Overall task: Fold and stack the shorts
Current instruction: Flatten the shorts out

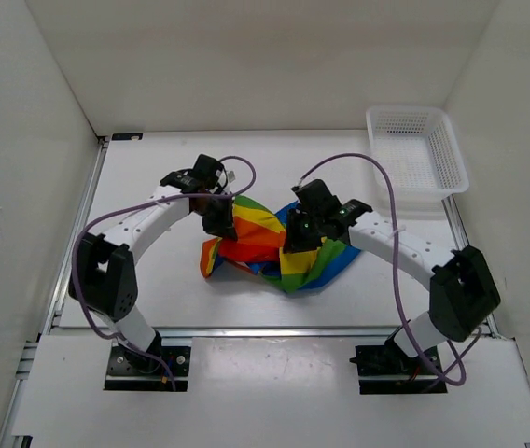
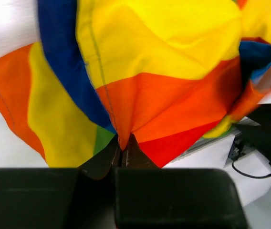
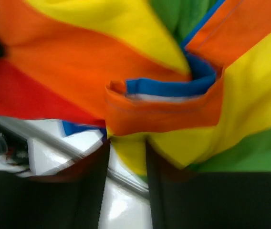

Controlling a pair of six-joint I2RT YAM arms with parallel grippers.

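Well apart from the basket (image 1: 405, 112), the shorts (image 1: 260, 241) are held above the table (image 1: 274, 168).

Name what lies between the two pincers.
Top view: the bunched shorts, stretching from the left pincer to the right pincer.

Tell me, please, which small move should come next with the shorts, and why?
Probably close the right gripper fully on the fold of the shorts hanging inside it. The left gripper already pinches the cloth, while the right jaws stand apart around it.
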